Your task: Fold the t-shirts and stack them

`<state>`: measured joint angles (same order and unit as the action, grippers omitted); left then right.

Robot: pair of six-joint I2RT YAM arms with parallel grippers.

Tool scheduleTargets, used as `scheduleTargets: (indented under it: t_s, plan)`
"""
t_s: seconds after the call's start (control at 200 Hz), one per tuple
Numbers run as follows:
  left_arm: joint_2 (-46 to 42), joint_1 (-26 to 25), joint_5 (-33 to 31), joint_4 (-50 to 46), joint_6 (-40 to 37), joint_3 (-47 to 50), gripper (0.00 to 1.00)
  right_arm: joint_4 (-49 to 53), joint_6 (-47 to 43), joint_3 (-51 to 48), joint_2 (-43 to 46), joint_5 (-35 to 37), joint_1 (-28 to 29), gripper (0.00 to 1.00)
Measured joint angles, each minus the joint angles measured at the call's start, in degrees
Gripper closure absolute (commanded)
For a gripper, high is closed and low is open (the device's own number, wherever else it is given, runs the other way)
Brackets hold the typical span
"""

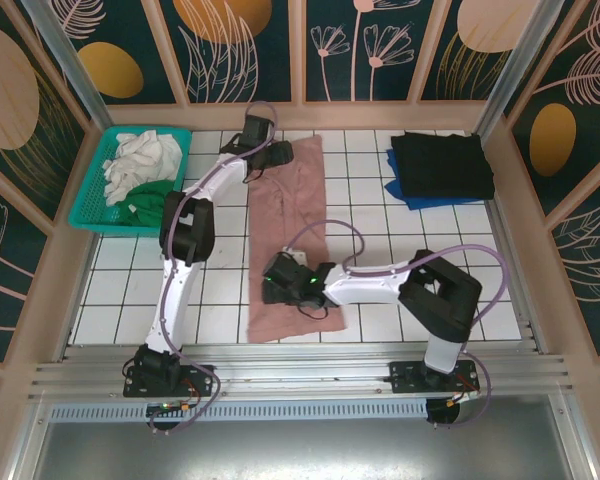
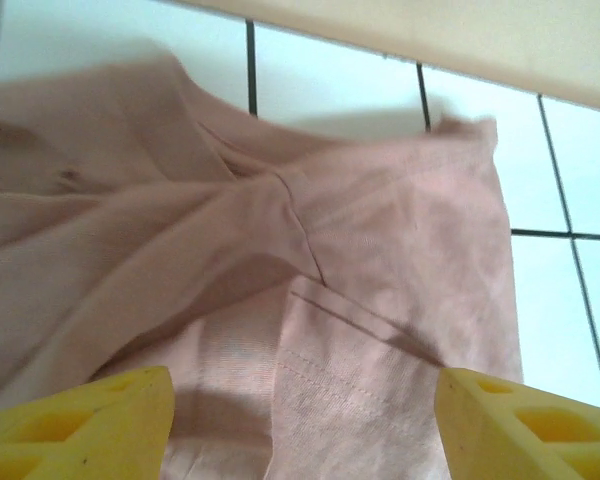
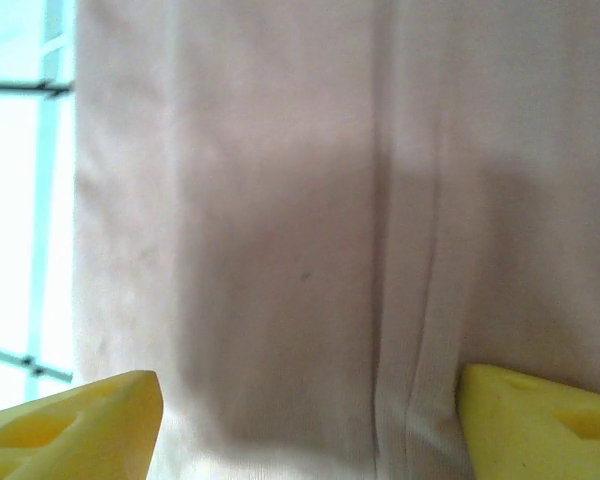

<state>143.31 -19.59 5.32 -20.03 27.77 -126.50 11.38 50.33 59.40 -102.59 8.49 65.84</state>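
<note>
Two open grippers over one pink shirt

One teal plastic basket with holes [image 1: 88,205] sits at the far left of the white tiled table [image 1: 380,230]. A crumpled white cloth t-shirt [image 1: 140,158] and a green cloth t-shirt [image 1: 152,205] lie inside it. Next to the basket, the left gripper [image 1: 278,155] [image 2: 305,420] hangs over the far end of the dusty-pink cloth t-shirt [image 1: 290,215] [image 2: 380,250] [image 3: 300,200]. Its yellow fingers [image 2: 80,420] stand wide apart and hold nothing. The cloth under them is bunched up in folds, and one corner lies flat on the tiles near the far wall [image 2: 430,35]. The pink shirt lies in the middle of the table as a long strip, running from far to near. The right gripper [image 1: 270,283] [image 3: 310,420] is over the near end of it. Its yellow fingers [image 3: 70,425] are wide apart too, with smooth pink cloth below them, and they grip nothing. At the far right, a folded black cloth t-shirt [image 1: 442,165] lies on top of a folded blue cloth t-shirt [image 1: 405,196], well apart from the pink one.
</note>
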Motion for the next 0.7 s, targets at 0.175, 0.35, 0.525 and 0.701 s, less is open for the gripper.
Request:
scheduleTargets:
  t_s: [0.175, 0.35, 0.525, 0.701]
  plan:
    - [-18.16, 0.11, -3.19, -0.37, -2.14, 16.06, 0.29, 3.76, -0.22, 1.73, 3.69, 0.04, 0.9, 0.15]
    - [-44.17, -0.22, -4.68, 5.09, -0.37, 47.78, 0.32, 5.35, 0.72, -8.28, 19.1, 0.52, -1.62, 0.18]
    - [-62.38, -5.92, -6.82, 5.49, 6.6, 77.5, 0.38, 6.14, 3.21, -20.35, 26.95, -2.1, -4.13, 0.25]
    - [-75.06, -15.3, -7.67, 1.79, 15.91, 93.55, 0.43, 6.49, 5.29, -24.11, 27.04, -6.01, -2.6, 0.37]
